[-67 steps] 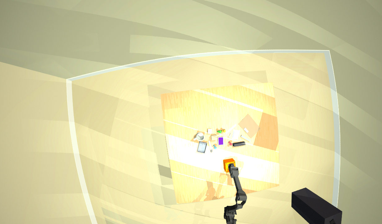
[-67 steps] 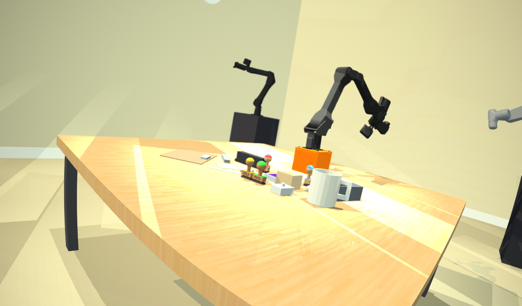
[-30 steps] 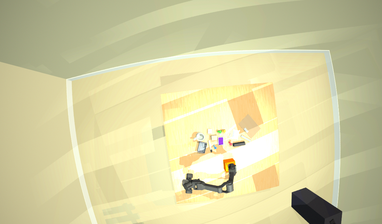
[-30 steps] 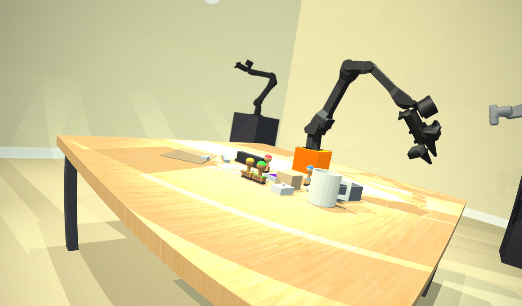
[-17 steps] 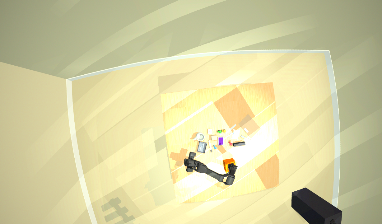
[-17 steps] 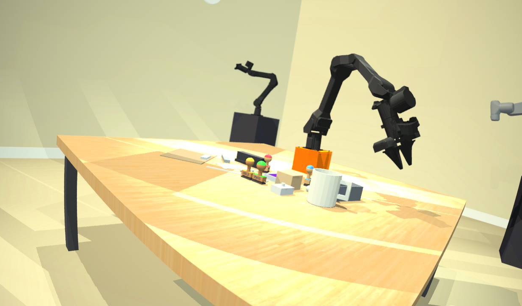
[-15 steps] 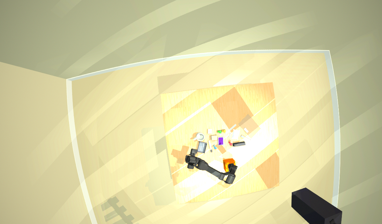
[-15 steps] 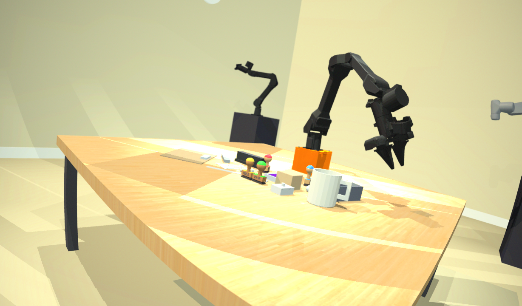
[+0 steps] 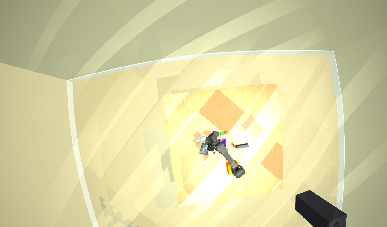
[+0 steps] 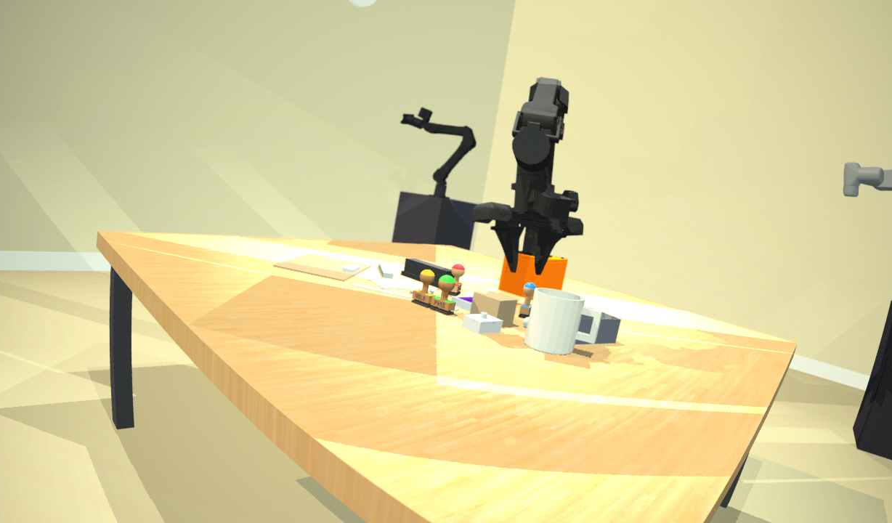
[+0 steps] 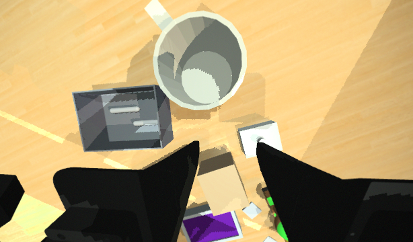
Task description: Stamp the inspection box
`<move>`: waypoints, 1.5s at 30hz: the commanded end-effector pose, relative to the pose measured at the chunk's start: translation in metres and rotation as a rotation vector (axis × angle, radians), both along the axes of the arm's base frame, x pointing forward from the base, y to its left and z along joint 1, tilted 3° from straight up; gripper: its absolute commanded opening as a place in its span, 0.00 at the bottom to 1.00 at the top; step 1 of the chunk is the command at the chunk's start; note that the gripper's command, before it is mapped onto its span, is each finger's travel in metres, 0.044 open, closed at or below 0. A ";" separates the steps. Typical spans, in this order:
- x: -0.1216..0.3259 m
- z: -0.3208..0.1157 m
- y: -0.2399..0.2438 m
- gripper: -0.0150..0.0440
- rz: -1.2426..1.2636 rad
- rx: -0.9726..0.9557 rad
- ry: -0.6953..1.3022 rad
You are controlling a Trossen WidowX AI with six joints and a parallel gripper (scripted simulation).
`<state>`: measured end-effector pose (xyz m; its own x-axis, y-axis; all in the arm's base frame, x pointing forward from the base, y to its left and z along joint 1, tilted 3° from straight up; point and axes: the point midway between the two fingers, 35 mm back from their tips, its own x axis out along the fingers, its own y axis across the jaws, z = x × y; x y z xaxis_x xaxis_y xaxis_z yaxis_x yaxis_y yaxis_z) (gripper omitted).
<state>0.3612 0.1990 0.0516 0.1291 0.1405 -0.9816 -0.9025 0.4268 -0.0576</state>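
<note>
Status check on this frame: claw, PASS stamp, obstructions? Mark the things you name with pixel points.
Claw (image 9: 210,145) (image 10: 526,272) (image 11: 227,146) open, nothing held. PASS stamp (image 10: 444,296) upright on bench, beside HOLD stamp (image 10: 424,289). Tan block (image 10: 495,308) (image 11: 223,189) beneath claw, likely needs clearing sideways.
</note>
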 end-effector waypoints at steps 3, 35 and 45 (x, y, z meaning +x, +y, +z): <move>0.022 0.000 -0.100 0.64 0.005 -0.141 0.047; 0.028 -0.034 -0.135 0.64 0.005 -0.179 0.076; 0.029 -0.050 -0.136 0.64 0.005 -0.179 0.076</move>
<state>0.3917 0.0643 0.0104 0.0629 -0.0315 -0.9975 -0.9068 0.4158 -0.0703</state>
